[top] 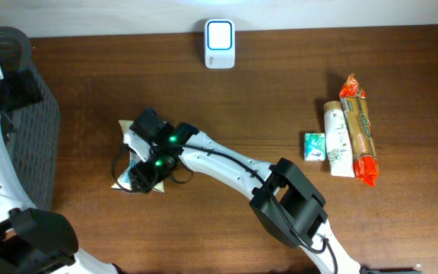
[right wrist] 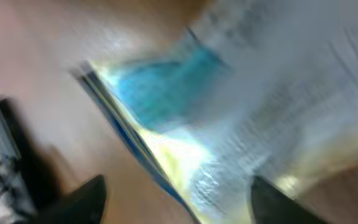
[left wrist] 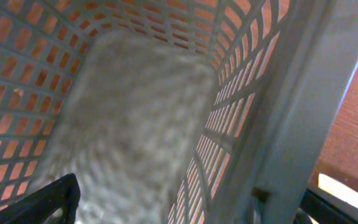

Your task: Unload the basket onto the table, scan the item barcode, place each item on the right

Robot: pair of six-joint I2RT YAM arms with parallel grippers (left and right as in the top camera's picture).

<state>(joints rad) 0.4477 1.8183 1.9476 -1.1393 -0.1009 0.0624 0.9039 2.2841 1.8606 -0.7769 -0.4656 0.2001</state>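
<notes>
Desk (top: 226, 114): brown wood, with a white scanner (top: 220, 44) at its far edge, well apart from the right hand (right wrist: 179, 202).
Right hand: over the packet (top: 131, 138), fingers standing apart; the blurred view does not show whether they pinch it.
Packet: white and blue, on the desk directly beneath the right hand.
Left hand (left wrist: 185, 208): fingers wide apart, above the grey basket's rim.

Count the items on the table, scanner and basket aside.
4. Green box, white tube and orange-ended pack side by side at right; a pouch under the right gripper, left of centre. More may hide in the basket.
</notes>
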